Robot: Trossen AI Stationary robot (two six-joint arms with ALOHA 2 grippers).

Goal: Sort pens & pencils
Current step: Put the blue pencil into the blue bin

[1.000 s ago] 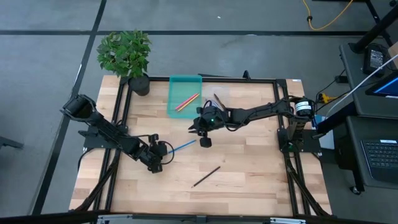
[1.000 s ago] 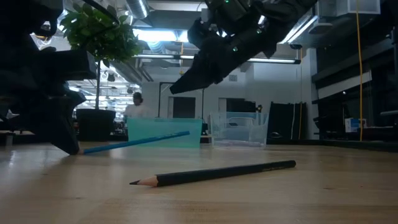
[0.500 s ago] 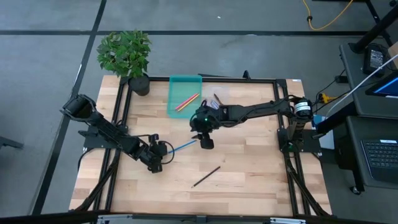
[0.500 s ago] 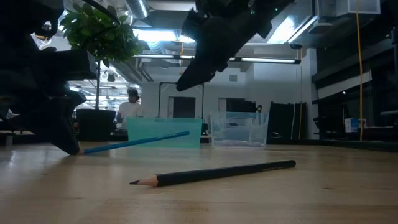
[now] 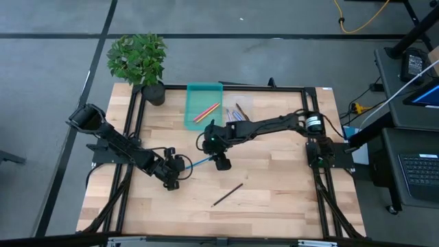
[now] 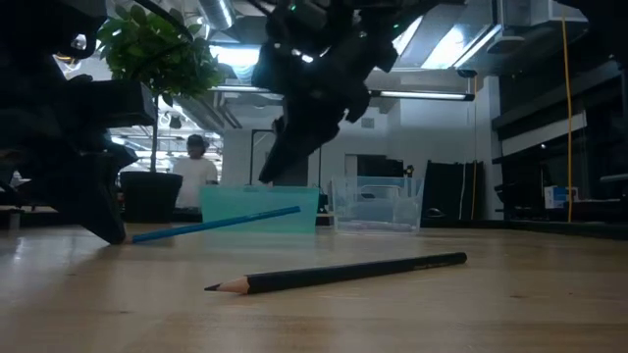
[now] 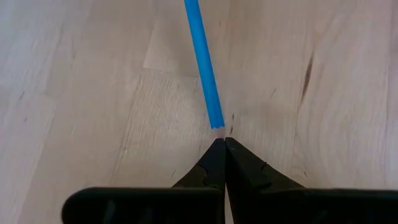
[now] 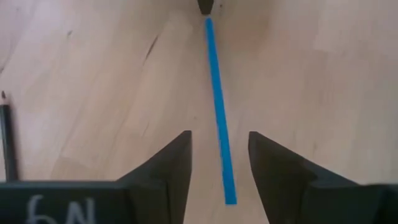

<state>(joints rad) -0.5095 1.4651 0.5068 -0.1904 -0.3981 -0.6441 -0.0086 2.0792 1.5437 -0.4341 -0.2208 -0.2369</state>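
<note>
Right gripper [image 8: 219,155], fingers partly open and empty, is hovering astride the blue pencil [image 8: 219,106] lying mid-table, and should be dropping squarely before closing, while the shut left gripper [image 7: 222,144] is pinning its tip.

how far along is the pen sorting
Partly done: some sticks lie in the teal tray and the clear tray. In hand: the open right gripper straddles the blue stick, with the shut left gripper at its tip. Left: the dark pencil.
</note>
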